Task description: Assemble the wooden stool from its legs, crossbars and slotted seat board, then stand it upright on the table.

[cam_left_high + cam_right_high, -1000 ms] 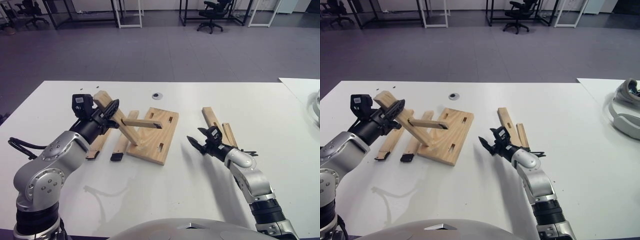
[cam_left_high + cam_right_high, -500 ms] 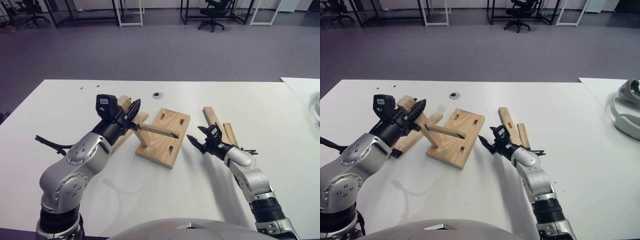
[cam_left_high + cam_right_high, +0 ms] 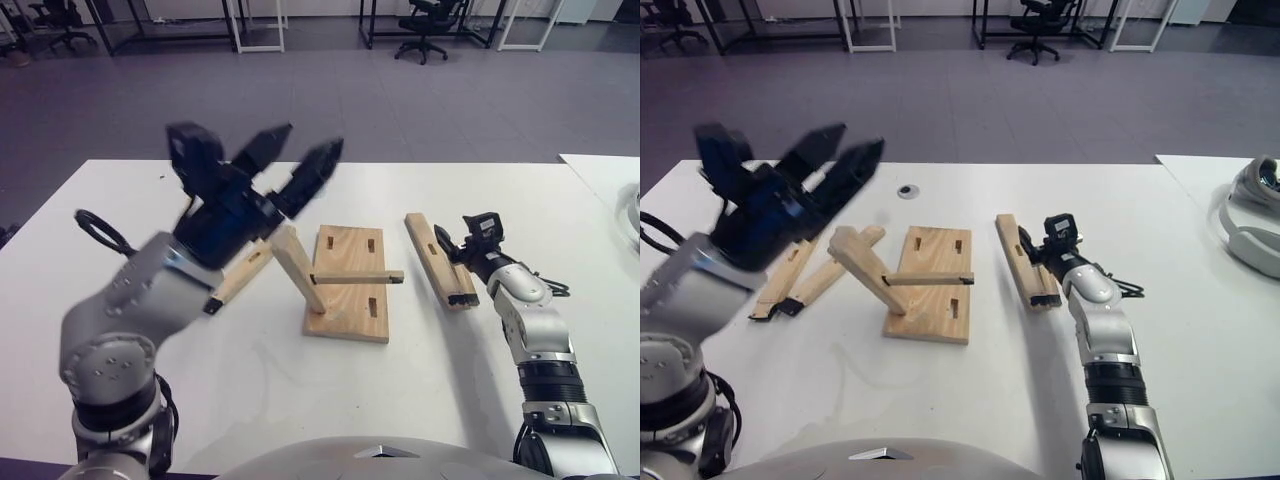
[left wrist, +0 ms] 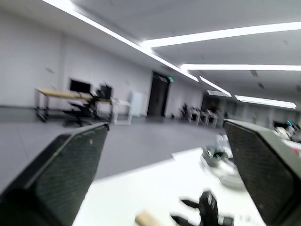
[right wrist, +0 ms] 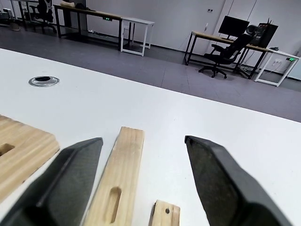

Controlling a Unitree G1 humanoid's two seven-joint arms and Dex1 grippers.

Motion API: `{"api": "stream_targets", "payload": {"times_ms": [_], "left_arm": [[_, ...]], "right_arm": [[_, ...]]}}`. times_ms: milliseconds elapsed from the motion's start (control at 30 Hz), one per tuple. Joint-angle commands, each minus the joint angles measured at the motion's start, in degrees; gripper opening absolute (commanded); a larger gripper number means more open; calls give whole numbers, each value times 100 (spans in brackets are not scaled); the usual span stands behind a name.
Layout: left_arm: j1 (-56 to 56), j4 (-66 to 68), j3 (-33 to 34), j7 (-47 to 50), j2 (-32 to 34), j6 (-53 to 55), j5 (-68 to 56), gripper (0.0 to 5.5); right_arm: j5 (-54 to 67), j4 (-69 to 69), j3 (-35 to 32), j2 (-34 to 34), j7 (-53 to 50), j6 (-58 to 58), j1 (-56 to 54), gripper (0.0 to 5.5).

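Observation:
The slotted seat board [image 3: 350, 285] lies flat on the white table [image 3: 420, 400]. A leg [image 3: 296, 266] leans up from the board's left side, and a crossbar [image 3: 356, 278] runs from it across the board. My left gripper [image 3: 310, 142] hangs open above and left of that leg, holding nothing. Two loose legs [image 3: 805, 275] lie side by side to the left of the board. My right gripper [image 3: 462, 243] is open just over a slotted leg [image 5: 115, 188] and a shorter piece [image 5: 164, 214] to the right of the board.
A round metal grommet [image 3: 906, 191] sits in the table behind the board. A white headset [image 3: 1255, 215] lies at the far right edge. Bare table stretches in front of the board.
My left gripper let go of the leaning leg and rose, open. The board with leg and crossbar slid right and turned. My right gripper moved back and right over the loose leg there.

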Motion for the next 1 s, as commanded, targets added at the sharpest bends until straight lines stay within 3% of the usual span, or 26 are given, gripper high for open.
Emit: {"api": "stream_targets", "payload": {"times_ms": [33, 167, 267, 433, 700, 1000], "left_arm": [[-161, 969, 357, -304, 593, -104, 614, 445], [708, 2503, -1305, -1911, 1599, -629, 3343, 445], [1038, 4036, -1970, -3073, 1676, -1424, 4458, 445], [744, 5616, -2137, -4103, 1473, -1874, 5217, 445], [932, 5864, -2114, -4753, 1200, -1679, 5542, 445], [1099, 5651, -2112, -4678, 1061, -1462, 6080, 276]], "right_arm": [[124, -116, -175, -14, -32, -126, -126, 327], [280, -11, -459, -139, -17, -168, -113, 327], [318, 110, -580, -212, 71, -181, 30, 327], [308, 216, -458, -41, 102, -255, 210, 327], [228, 342, -236, 87, 151, -300, 236, 327], [166, 343, -118, 65, 188, -275, 129, 327]]}}
